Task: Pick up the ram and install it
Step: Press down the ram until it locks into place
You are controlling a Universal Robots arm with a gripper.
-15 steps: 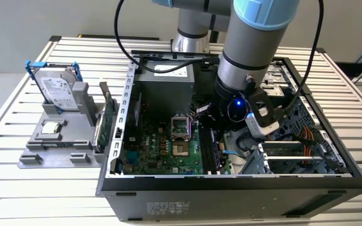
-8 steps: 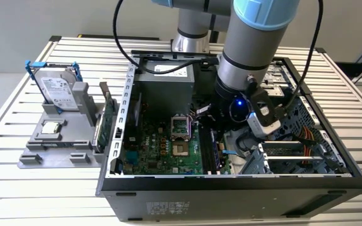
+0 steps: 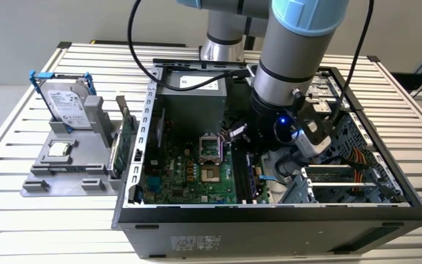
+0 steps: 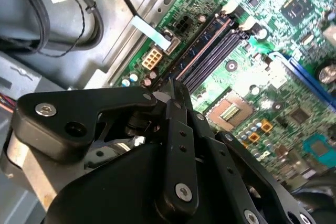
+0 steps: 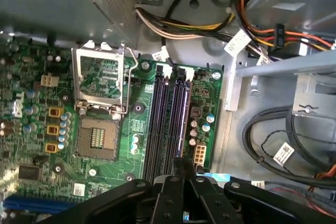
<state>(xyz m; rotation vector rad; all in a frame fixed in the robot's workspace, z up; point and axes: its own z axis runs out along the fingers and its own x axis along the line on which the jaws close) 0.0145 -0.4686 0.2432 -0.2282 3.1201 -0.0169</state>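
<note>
Black gripper [image 5: 179,169] jaws are pressed together, empty, hovering just above the motherboard's dark memory slots [image 5: 169,124] inside the computer case [image 3: 270,217]. Outside the case, a green expansion card stands upright beside its wall, on the slatted table [image 3: 20,220].

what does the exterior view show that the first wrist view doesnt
Exterior view: the green expansion card standing in the grey plastic holder outside the case, next to the silver hard drive in its blue frame. First wrist view: the black hand close to the slots. Both: the long black memory slots and the open silver processor socket.
</note>
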